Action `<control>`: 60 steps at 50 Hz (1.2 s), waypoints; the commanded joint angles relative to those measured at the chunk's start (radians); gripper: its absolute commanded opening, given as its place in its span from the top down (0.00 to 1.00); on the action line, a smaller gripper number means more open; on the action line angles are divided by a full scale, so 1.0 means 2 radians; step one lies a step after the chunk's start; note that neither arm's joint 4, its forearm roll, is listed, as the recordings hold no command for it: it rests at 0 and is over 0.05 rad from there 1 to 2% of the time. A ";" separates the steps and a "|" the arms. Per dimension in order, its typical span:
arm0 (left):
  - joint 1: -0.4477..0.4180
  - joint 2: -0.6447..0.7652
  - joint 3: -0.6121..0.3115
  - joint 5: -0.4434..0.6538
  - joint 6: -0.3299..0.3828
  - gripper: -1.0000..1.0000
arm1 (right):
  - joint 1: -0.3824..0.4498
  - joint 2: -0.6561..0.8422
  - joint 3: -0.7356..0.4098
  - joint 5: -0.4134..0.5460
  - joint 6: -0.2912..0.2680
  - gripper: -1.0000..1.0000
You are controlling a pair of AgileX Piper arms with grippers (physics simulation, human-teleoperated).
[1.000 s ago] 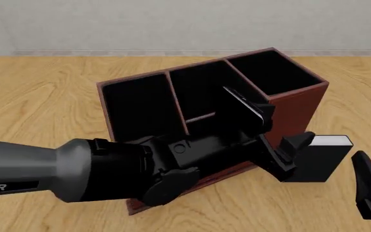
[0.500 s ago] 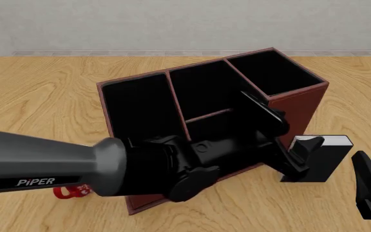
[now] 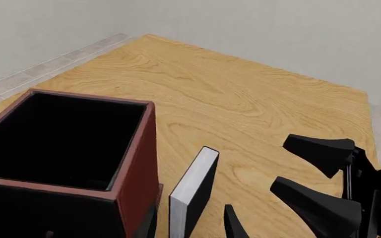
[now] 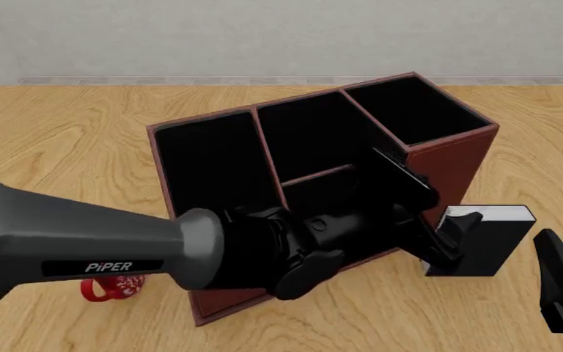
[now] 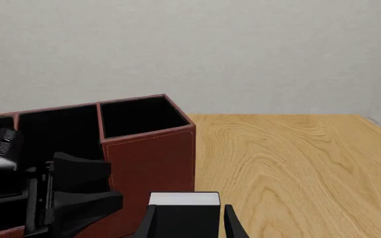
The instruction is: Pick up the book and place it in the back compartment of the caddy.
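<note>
Two arms at work, nothing yet lifted. From my left wrist, the small black hardcover book with its white page edge stands upright on the wooden table, just beside the reddish-brown caddy's tall end; my right gripper waits nearby, fingers spread. From the front, my left gripper reaches over the caddy, jaws wide, both fingers still short of the book. From my right wrist, the book stands close ahead. Grasp, lift and the back compartment all remain.
</note>
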 commanded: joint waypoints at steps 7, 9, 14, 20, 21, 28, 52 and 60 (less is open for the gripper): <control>0.008 0.031 -0.021 0.010 -0.001 0.00 | 0.000 0.000 0.000 0.000 0.000 0.00; 0.008 0.037 -0.026 0.011 -0.001 0.00 | 0.000 0.000 0.000 0.000 0.000 0.00; 0.006 0.042 -0.031 0.014 0.000 0.00 | 0.000 0.000 0.000 0.000 0.000 0.00; -0.006 0.049 -0.032 0.012 -0.001 0.00 | 0.000 0.000 0.000 0.000 0.000 0.00; -0.005 0.050 -0.033 0.012 -0.001 0.00 | 0.000 0.000 0.000 0.000 0.000 0.00; -0.002 0.058 -0.041 0.016 0.004 0.00 | 0.000 0.000 0.000 0.000 0.000 0.00; 0.000 0.078 -0.064 0.030 0.010 0.00 | 0.000 0.000 0.000 0.000 0.000 0.00; -0.005 0.088 -0.071 0.032 0.015 0.00 | 0.000 0.000 0.000 0.000 0.000 0.00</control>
